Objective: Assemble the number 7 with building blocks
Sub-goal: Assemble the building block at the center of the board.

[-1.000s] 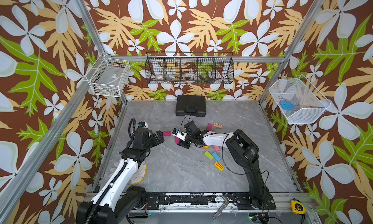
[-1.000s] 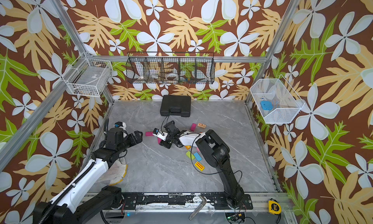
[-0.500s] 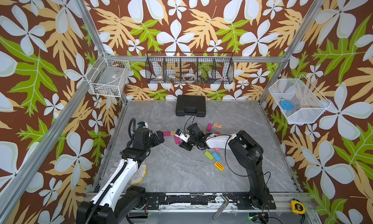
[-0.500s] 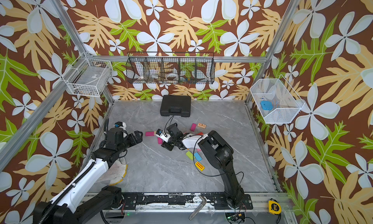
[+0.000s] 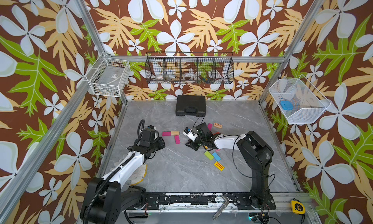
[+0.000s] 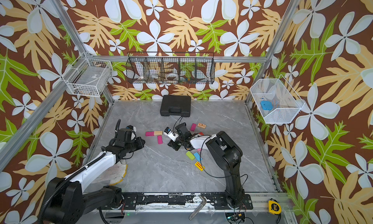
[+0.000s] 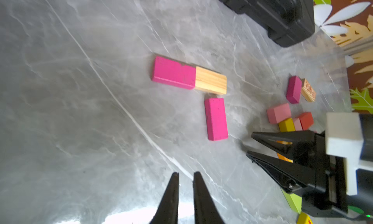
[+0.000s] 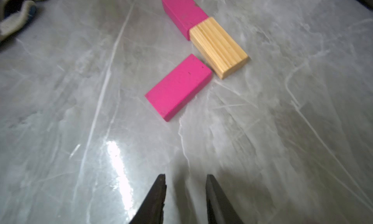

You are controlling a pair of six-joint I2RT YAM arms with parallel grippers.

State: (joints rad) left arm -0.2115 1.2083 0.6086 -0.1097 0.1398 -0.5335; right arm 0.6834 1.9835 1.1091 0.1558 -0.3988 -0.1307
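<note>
A magenta block (image 5: 166, 133) and a plain wood block (image 5: 174, 133) lie end to end in a row. A second magenta block (image 5: 177, 140) lies just below the wood one, slanting toward the table's front. My right gripper (image 8: 185, 175) is open and empty, its tips on the table a short way right of that block (image 8: 178, 86). My left gripper (image 7: 186, 173) hovers left of the row, empty, with only a narrow gap between its jaws. Loose blocks lie by the right arm: pink (image 7: 279, 113), yellow (image 7: 286, 125), red (image 7: 306, 120), green (image 5: 208, 155), blue (image 5: 217, 156) and yellow red-striped (image 5: 219, 166).
A black case (image 5: 190, 105) stands at the back middle. A magenta block (image 5: 210, 126) and a printed wood block (image 5: 218, 125) lie behind the right gripper. A pale cloth (image 5: 139, 172) lies under the left arm. Wire baskets hang on the walls.
My right gripper has drawn back to the right, away from the slanting magenta block, and its jaws have narrowed. My left gripper's jaws have come in from wide to a narrow gap.
</note>
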